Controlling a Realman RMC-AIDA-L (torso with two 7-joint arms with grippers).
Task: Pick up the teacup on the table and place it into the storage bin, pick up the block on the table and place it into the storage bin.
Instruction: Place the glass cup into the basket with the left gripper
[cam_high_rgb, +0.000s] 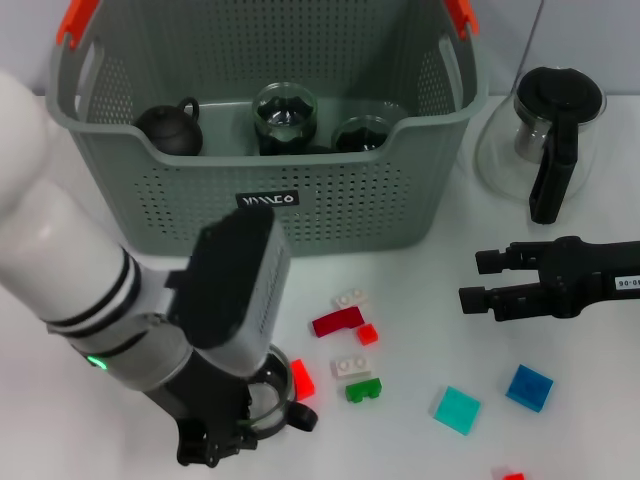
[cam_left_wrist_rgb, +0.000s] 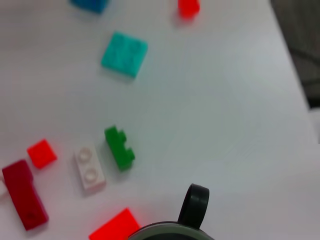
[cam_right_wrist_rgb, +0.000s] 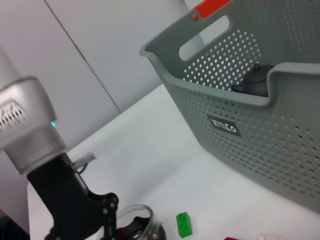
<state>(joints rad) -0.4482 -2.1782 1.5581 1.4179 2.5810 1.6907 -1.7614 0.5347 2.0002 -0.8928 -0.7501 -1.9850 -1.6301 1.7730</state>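
Head view, white table (cam_high_rgb: 420, 330) w/ scattered blocks, left gripper (cam_high_rgb: 235, 425) fingers round teacup (cam_high_rgb: 268, 395), right gripper (cam_high_rgb: 480, 281) fingers apart.

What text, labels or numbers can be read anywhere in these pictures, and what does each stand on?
White lettering on the small black label on the front wall of the storage bin: stylised, perhaps "MIICO", not clearly readable in either the head view or the right wrist view.
"90-0..." on a white sticker on the right arm near the right gripper: cut off at the picture edge, the rest unreadable.
No other text shows.
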